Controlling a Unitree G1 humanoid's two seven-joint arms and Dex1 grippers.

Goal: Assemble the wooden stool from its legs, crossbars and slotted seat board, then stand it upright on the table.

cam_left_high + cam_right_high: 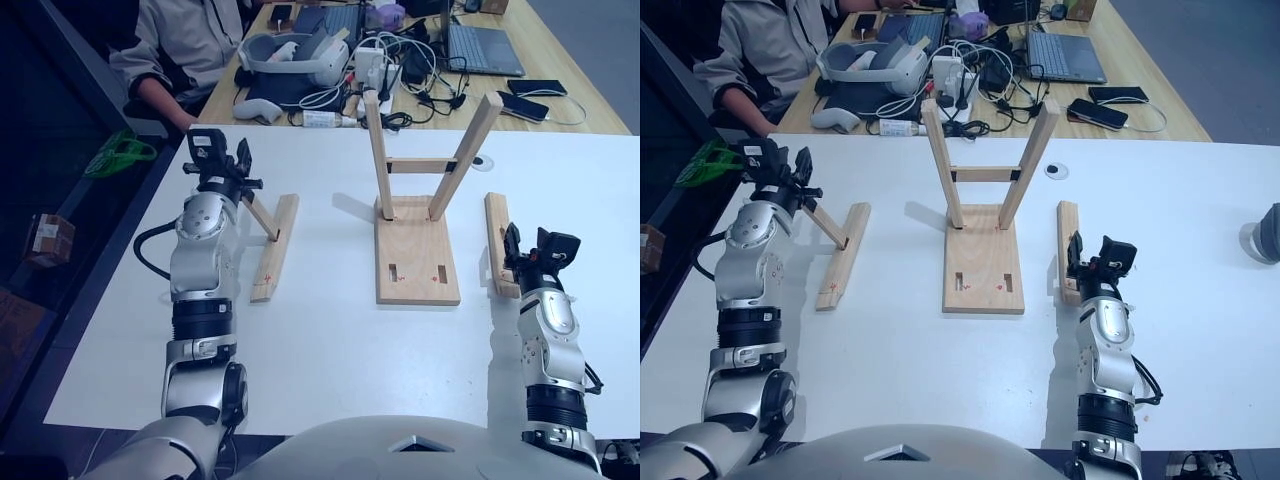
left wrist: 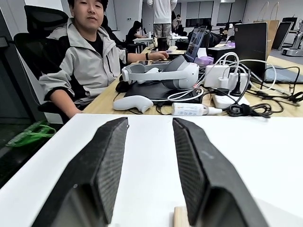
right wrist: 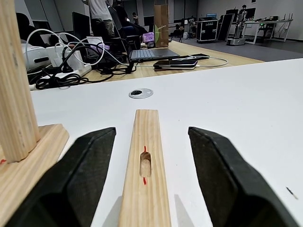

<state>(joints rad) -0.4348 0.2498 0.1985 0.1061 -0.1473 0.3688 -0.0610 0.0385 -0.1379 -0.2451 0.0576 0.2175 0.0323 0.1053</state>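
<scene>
Right gripper [image 3: 150, 142] open, pads [image 3: 80, 179] above loose leg [image 3: 142, 203] lying flat on the table; best to close squarely near its slot [image 3: 145, 163], keeping leg level; seat board [image 1: 418, 255] just to its left; left gripper [image 2: 150, 127] open too, crossbar [image 1: 260, 215] of second leg [image 1: 275, 255] nearby.

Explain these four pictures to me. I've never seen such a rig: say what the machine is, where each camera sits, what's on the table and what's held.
It is a humanoid robot with two arms, each ending in a two-fingered gripper. Two pictures come from its head, looking down over the arms. The other two come from a camera on each wrist. On the white table lies a slotted seat board with two upright legs in it, joined by a crossbar. The left gripper is open by the left loose leg, which has a short bar stuck in it. The right gripper is open above the right loose leg. Nothing is held.
</scene>
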